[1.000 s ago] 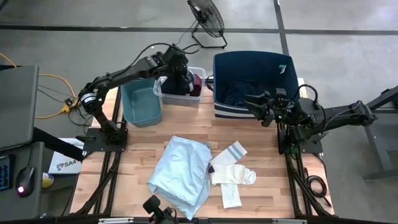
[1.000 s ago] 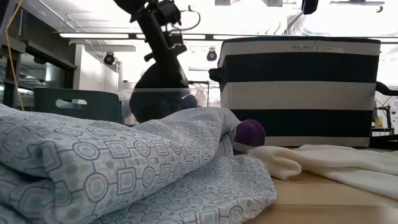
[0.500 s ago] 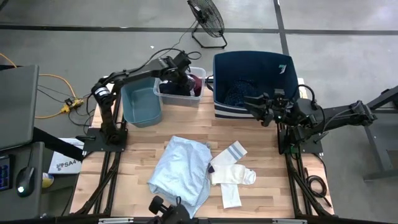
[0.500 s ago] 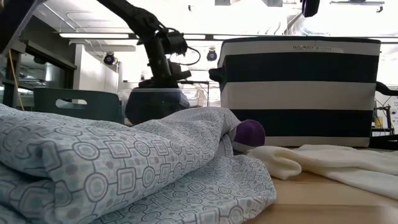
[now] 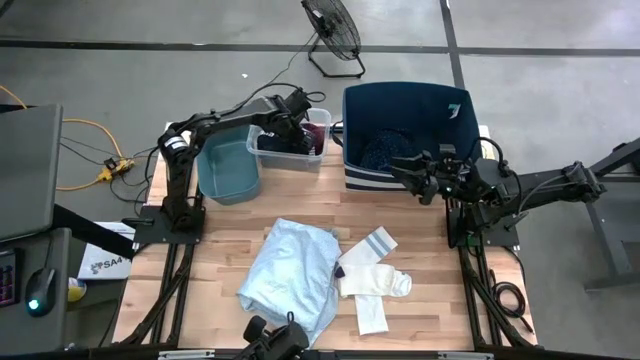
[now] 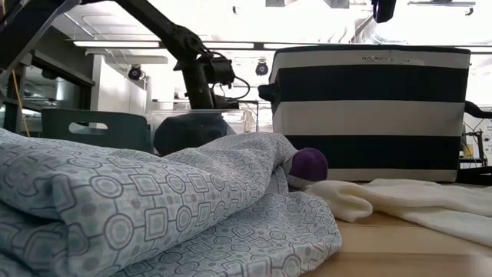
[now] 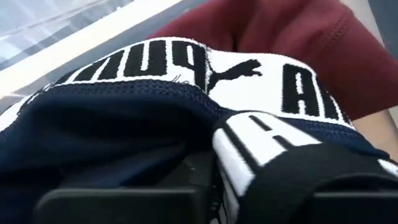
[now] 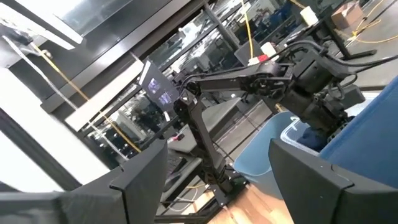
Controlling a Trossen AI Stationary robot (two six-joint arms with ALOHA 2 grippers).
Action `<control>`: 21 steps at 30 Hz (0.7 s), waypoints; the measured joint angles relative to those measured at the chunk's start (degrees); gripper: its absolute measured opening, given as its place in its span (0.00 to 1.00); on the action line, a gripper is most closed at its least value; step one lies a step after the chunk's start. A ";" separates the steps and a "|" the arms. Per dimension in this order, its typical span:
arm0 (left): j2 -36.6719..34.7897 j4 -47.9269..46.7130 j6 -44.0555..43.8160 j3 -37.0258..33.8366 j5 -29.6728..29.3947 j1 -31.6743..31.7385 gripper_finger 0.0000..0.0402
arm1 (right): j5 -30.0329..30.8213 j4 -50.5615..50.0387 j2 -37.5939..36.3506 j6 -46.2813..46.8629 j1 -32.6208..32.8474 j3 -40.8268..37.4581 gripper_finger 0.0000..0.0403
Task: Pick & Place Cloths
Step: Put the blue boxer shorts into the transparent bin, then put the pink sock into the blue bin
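Now my left gripper (image 5: 297, 128) is starting to let go of the black cloth (image 7: 261, 81), dropping it into the clear bin (image 5: 262, 152); a second ago it was squeezing tight. My right gripper (image 5: 408, 172) is waiting wide open by the navy bin (image 5: 352, 135)

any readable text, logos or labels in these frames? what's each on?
"PUMA", partly folded, with the cat logo: waistband of the black garment in the clear bin.
"SA4", perhaps partial: white sheet beside the table.
White logo mark on the navy bin: no letters legible.
Label on the striped bin: too small to read.
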 joint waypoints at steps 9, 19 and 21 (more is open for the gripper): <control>-5.85 -0.42 0.35 -0.03 0.93 -0.02 0.46 | -3.67 -0.02 0.00 -0.02 0.01 0.00 0.67; -14.50 -1.56 -2.47 -0.03 4.64 -0.16 0.58 | -7.39 -0.10 0.00 -0.11 0.00 0.00 0.67; -16.41 -1.73 -2.84 -0.03 4.79 -1.26 0.58 | -9.27 -0.35 -0.01 -0.04 0.00 0.00 0.67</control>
